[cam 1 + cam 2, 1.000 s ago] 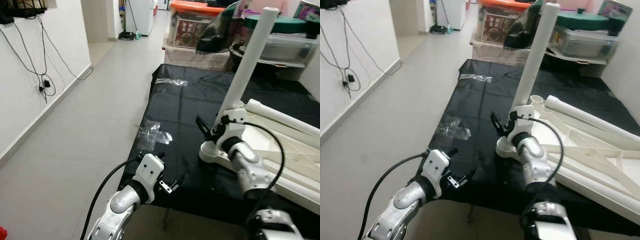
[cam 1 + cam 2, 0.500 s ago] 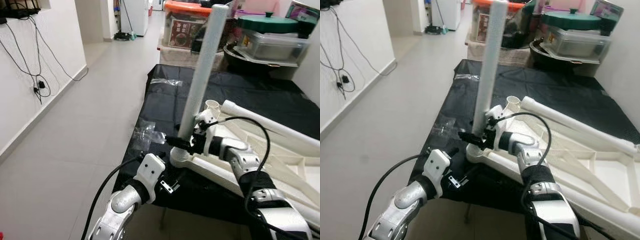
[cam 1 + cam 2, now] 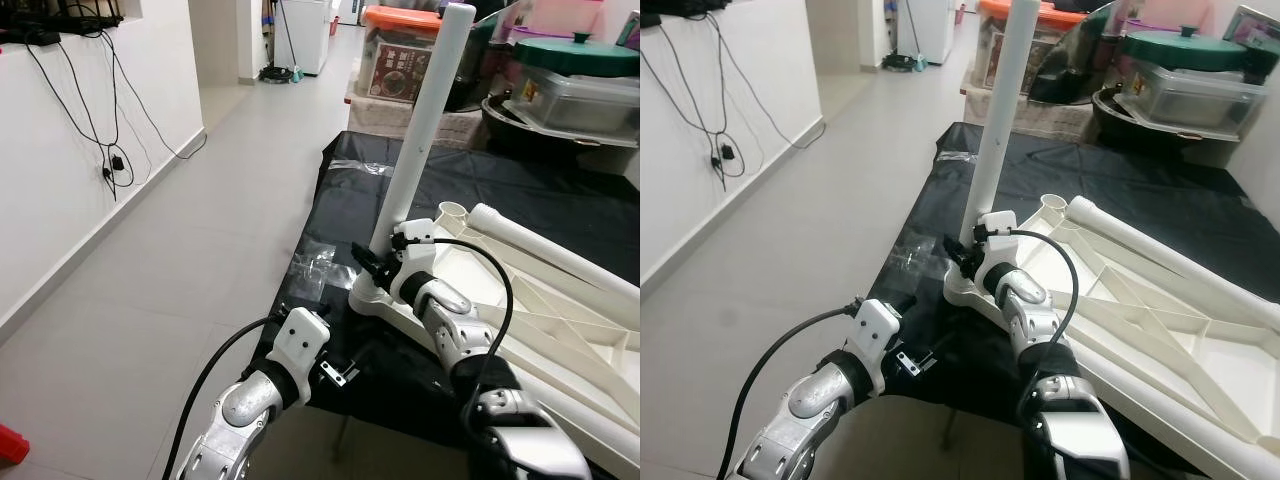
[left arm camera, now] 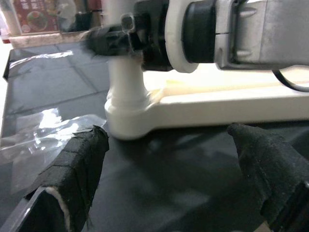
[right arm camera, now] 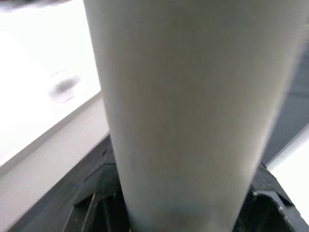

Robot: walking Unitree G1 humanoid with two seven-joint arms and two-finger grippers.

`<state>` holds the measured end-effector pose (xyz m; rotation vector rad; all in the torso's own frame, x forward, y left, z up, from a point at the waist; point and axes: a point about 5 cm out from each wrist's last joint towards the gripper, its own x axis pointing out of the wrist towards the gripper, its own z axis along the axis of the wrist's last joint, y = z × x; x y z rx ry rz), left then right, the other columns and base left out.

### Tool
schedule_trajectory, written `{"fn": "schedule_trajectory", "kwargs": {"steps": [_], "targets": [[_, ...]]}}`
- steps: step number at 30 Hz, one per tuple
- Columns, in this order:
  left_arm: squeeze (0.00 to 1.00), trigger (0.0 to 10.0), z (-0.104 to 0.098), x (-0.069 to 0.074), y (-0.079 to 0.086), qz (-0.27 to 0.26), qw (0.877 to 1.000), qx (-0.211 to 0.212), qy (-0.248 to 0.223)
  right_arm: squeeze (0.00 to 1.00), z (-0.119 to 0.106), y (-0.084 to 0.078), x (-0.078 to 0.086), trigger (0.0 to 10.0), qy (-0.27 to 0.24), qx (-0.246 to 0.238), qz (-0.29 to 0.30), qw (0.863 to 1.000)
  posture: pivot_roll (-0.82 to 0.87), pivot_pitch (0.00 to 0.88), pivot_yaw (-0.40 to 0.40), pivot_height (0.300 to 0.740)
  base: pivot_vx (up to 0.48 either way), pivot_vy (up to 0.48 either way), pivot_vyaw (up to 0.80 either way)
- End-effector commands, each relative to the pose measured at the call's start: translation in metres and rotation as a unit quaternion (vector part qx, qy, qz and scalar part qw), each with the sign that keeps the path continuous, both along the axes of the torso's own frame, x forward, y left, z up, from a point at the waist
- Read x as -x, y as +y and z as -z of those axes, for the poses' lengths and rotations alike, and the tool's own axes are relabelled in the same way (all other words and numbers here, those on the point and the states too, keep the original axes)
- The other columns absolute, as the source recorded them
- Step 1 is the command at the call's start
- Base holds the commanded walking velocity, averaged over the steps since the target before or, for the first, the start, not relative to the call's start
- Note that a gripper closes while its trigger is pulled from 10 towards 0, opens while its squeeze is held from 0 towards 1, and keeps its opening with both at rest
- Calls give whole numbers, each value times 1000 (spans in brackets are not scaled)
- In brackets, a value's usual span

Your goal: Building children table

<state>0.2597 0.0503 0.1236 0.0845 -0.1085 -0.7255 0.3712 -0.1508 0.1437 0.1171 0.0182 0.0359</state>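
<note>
My right gripper (image 3: 372,262) is clamped on the white table leg (image 3: 423,140), upright in the corner socket of the upturned tabletop (image 3: 560,330) at the black sheet's (image 3: 350,215) near-left edge; left gripper (image 3: 345,368) open, idle nearby; next, I reckon: seat leg fully w/ firm downward pressure.

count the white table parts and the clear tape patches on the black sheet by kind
white plastic table legs: 2, one upright in the corner socket with the right gripper around its base, one lying on the frame
white upturned tabletop frame: 1
clear tape patches: 2, one near the frame corner, one farther up the black sheet
total: 5
</note>
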Motion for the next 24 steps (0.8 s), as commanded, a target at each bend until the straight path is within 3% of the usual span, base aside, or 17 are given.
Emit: {"fn": "schedule_trajectory", "kwargs": {"steps": [1,2,5,9,11,12,13,14,15,16,19,20,24], "targets": [[0,10000,4,1,0,2,1000,-4,8,0,4,-45,26,0,0,-20,269,963,166,0,-107,740,0,0,0],[0,10000,4,1,0,2,1000,-5,8,0,6,-44,31,0,2,-25,295,955,166,0,-107,740,0,0,0],[0,10000,5,1,-1,2,1000,-5,8,0,9,-36,34,0,5,-36,311,950,169,0,-108,740,0,0,0],[0,10000,5,1,-1,2,1000,-5,8,0,9,-19,32,0,3,-51,307,950,170,0,-109,740,0,0,0],[0,10000,5,1,-1,2,1000,-5,8,0,9,-19,32,0,3,-51,307,950,170,0,-109,740,0,0,0],[0,10000,5,2,-1,2,1000,-6,8,0,8,-10,29,902,0,-59,286,956,170,0,-109,740,0,0,0],[0,10000,5,2,0,2,1000,-5,8,0,5,-3,26,10000,-9,-58,260,964,170,0,-109,740,0,0,0],[0,10000,5,2,0,1,1000,-5,8,133,3,3,26,10000,-15,-57,246,968,170,0,-109,740,0,0,0],[0,10000,5,2,0,1,1000,-5,8,133,3,3,26,10000,-15,-57,246,968,170,0,-109,740,0,0,0],[0,10000,5,2,0,1,1000,-5,8,1000,-1,9,25,10000,-29,-50,221,974,169,0,-114,740,0,0,0],[0,10000,5,1,0,2,1000,-5,9,1000,-11,12,29,10000,-61,-20,203,977,164,0,-107,740,0,0,0],[0,10000,5,1,0,2,1000,-5,9,0,-14,5,29,10000,-78,-11,198,977,164,0,-107,740,0,0,0],[0,10000,5,1,0,3,1000,-5,9,0,-19,-8,25,10000,-104,-8,166,981,163,0,-105,740,0,0,0]]}}
